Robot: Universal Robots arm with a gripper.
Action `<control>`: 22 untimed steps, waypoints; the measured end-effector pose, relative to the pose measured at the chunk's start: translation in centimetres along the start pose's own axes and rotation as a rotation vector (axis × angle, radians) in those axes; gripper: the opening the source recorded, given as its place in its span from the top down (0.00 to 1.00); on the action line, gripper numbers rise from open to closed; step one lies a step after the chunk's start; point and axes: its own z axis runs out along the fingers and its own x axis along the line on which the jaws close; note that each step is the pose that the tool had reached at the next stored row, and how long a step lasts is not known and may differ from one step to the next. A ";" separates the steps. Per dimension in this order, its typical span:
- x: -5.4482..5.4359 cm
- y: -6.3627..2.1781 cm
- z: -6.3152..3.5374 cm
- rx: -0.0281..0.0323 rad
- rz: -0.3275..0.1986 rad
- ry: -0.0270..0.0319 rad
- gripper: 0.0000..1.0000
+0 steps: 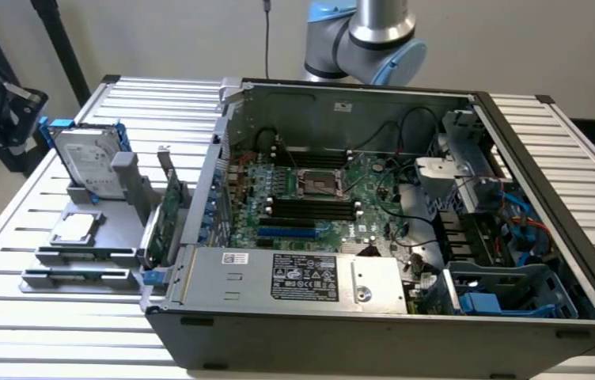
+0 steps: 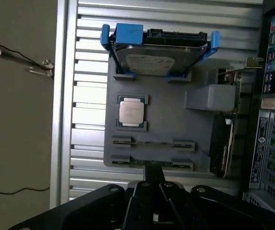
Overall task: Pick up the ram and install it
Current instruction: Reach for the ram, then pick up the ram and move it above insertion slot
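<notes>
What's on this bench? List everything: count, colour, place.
table: one, silver, slatted, under everything
computer case: one, dark grey, open, on the table
motherboard: one, green, inside the case
holder: one, grey, beside the case, on the exterior view's left
hard drive: one, silver in a blue bracket, at one end of the holder
processor chip: one, silver, middle of the holder
expansion card: one, green, upright on the holder's case side
ram: one for sure, dark green, in the holder's row farthest from the hard drive
arm: one, silver and blue, behind the case
gripper: one, black, shut, above the ram row
</notes>
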 end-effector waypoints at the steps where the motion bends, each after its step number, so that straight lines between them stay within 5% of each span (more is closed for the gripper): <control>1: 0.0 -0.13 0.13 -0.0004 -0.001 0.0031 0.89; 4: -0.1 -0.42 0.33 -0.0005 -0.005 0.0095 0.89; 22: -0.1 -0.39 0.46 0.0000 -0.027 0.0088 0.89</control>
